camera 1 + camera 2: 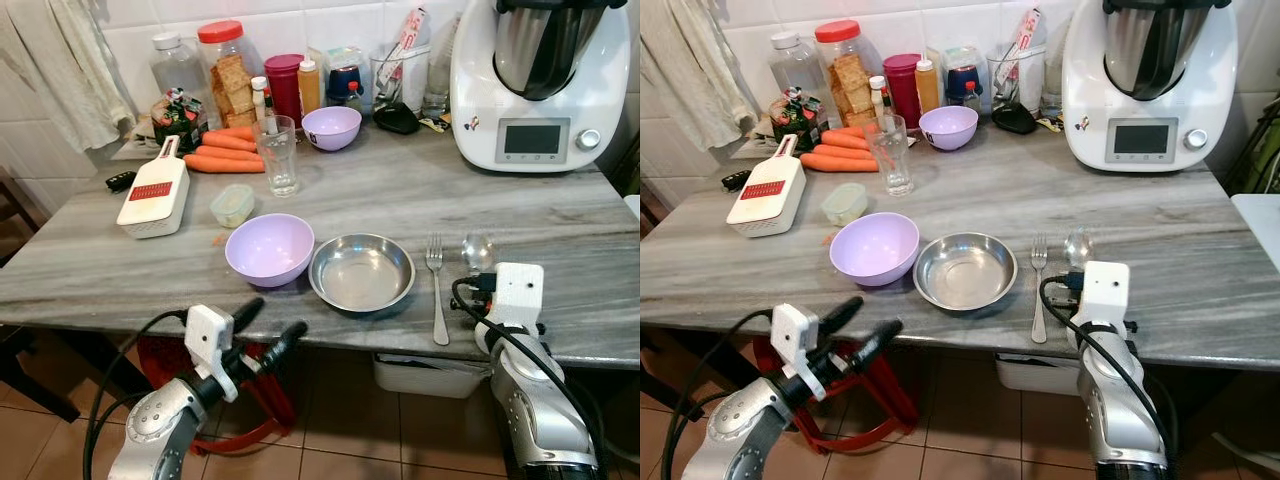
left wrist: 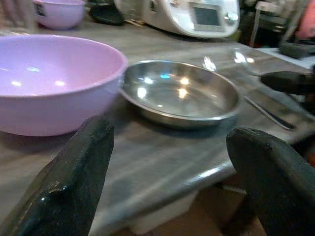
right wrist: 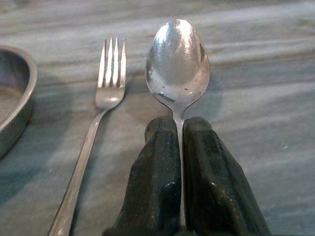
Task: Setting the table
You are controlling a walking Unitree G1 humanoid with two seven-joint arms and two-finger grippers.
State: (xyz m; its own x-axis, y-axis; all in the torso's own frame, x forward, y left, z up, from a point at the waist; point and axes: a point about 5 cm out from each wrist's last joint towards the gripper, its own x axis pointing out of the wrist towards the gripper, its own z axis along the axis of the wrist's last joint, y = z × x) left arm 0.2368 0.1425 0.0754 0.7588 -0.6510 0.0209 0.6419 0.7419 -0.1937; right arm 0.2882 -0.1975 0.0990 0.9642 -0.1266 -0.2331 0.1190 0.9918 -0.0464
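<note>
From the left eye view, the step in hand looks like laying the spoon (image 1: 478,251) down to the right of the fork (image 1: 436,285), near the front edge of the grey marble table (image 1: 560,225). To do it well, I would lower the handle until it lies flat, keep the spoon parallel to the fork and apart from it, and only then part the fingers and draw straight back, so the bowl does not swing. The right gripper (image 1: 478,283) sits at the table's front edge with the spoon's bowl showing just beyond it. The steel dish (image 1: 362,271) lies left of the fork, and the purple bowl (image 1: 269,249) touches or nearly touches its left rim. The left gripper (image 1: 262,333) hangs just in front of the front edge, off the table, fingers spread.

The right eye view gives the same layout: fork between dish and spoon, all close to the front edge.

In the left wrist view the two black fingers (image 2: 69,182) stand wide apart with nothing between them, facing the bowl and dish.

In the right wrist view the right gripper's fingers (image 3: 156,177) are pressed together on the spoon's handle; the spoon's bowl points away, concave side up, just beside the fork's tines.
</note>
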